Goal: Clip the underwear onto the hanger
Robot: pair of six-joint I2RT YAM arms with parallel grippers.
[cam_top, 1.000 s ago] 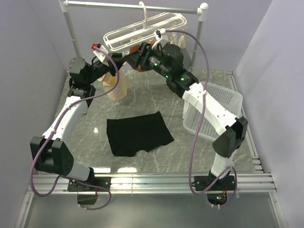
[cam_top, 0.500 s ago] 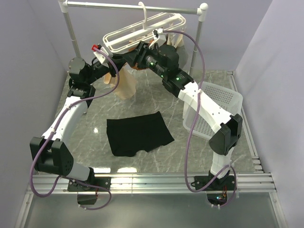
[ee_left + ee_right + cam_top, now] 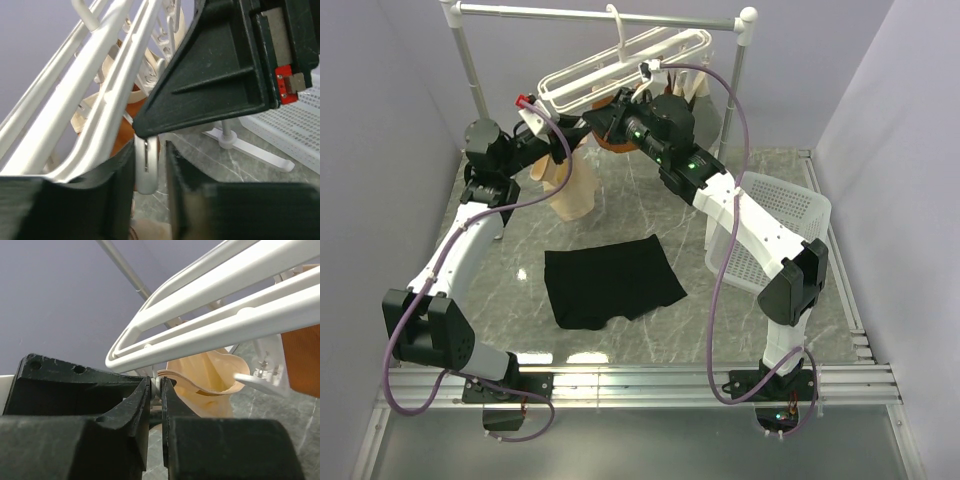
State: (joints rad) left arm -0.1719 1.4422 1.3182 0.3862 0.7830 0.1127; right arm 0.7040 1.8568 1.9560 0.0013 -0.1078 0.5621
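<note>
No legible text, label, brand, number or sign is showing in the top, left wrist or right wrist views.

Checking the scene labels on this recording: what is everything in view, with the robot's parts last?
underwear: one, black, flat mid-table
hanger: one, white, tilted, hooked on rail
tan garments: two, hanging under hanger
orange garment: one, under hanger
laundry basket: one, white, right side
rail stand: one, white, back
table: one, grey marble
left gripper: black, white clip between fingers
right gripper: black, under hanger, fingers nearly together
</note>
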